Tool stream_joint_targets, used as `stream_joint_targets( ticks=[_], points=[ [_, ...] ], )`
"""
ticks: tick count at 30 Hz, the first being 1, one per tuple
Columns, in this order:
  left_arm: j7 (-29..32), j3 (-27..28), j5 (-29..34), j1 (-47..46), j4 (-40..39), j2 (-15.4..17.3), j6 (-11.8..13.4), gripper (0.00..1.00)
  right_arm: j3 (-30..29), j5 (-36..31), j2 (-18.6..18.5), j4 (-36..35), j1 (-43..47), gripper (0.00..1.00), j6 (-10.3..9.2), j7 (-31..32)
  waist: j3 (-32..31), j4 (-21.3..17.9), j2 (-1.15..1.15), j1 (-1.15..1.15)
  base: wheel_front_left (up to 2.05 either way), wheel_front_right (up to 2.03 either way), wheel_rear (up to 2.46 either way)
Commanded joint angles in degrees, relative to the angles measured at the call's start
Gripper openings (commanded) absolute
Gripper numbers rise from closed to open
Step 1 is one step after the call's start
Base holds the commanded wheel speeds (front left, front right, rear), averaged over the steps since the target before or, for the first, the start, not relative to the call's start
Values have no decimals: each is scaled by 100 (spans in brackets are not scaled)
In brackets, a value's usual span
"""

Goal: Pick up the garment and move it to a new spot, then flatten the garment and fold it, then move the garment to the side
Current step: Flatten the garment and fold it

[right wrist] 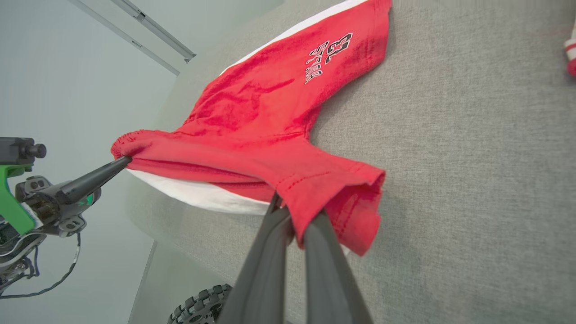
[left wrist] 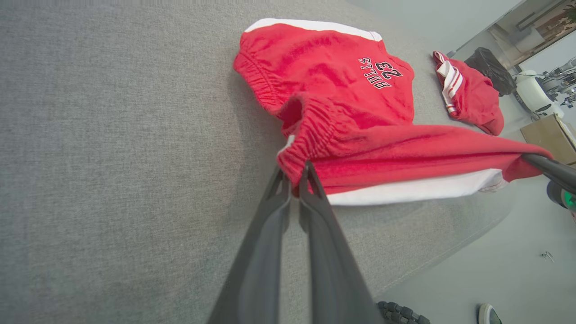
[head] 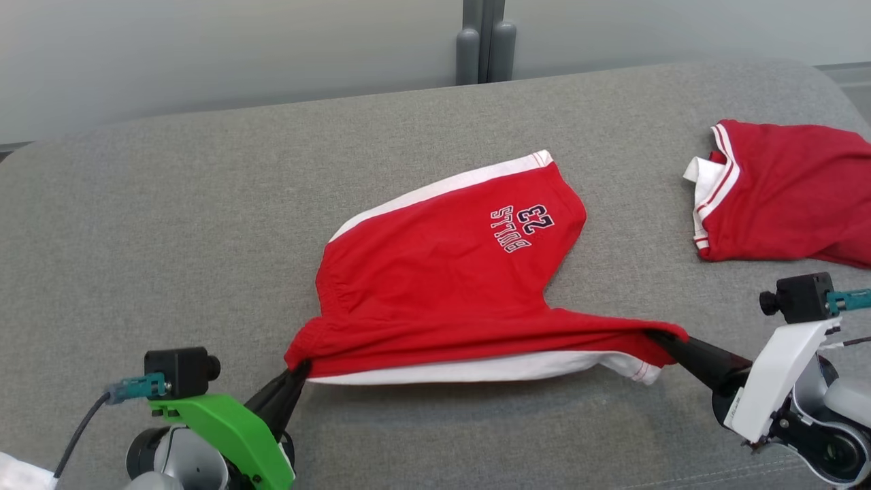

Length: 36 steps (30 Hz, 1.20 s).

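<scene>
Grey woven cloth covers the padded surface (head: 170,204) that takes up most of the head view and carries everything else. Across the middle and lower middle of that frame lie the red shorts (head: 435,272), the task's garment. Their upper leg rests flat on the grey cloth, while the lower edge is lifted clear and drawn into a taut line from the lower left to the right of centre. That tension looks deliberate to me: pulling two far ends apart takes out the slack, so the cloth can be laid down smooth or carried over as a fold.

At the upper right of the frame, well apart, a second red garment (head: 789,190) with white trim lies bunched and plays no part in the pull.

At the lower left, the left gripper (head: 298,371) has its jaws pinched tight on the gathered waistband (left wrist: 310,135). Low at the right, the right gripper (head: 659,335) is clamped the same way on the leg hem (right wrist: 355,198). Holding the two end corners gives the most command over the span between them.

Under the raised edge a white side stripe (head: 476,369) shows, so the layers hang doubled there.

Smallest is the lettering (head: 522,226) with its number, upside down in the head view, which tells that the printed face is up
</scene>
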Motion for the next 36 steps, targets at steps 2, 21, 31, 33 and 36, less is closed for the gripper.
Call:
stream_joint_targets(
  ticks=[2, 21, 31, 33, 36],
  points=[
    [38, 20, 39, -210, 97, -39, -28, 0, -38, -67, -5, 69, -139, 0, -10, 76, 133, -8, 0, 0, 0, 0, 0],
    [41, 106, 105, -1686, 641, -707, -159, 0, -508, -261, 520, 981, -2002, 0, -8, 1010, 1270, 274, 0, 0, 0, 0, 0],
    [-74, 143, 169, -2407, 974, -1086, -294, 0, -631, -318, 649, 1500, -2915, 0, -7, 1596, 1852, 609, 0, 0, 0, 0, 0],
    [-100, 146, 175, -2537, 1047, -1166, -313, 0, -657, -293, 701, 1614, -3073, 0, -7, 1688, 1953, 666, 0, 0, 0, 0, 0],
    [-126, 114, 195, -2694, 1163, -1269, -372, 0, -653, -279, 790, 1846, -3265, 0, -7, 1848, 2082, 732, 0, 0, 0, 0, 0]
  ],
)
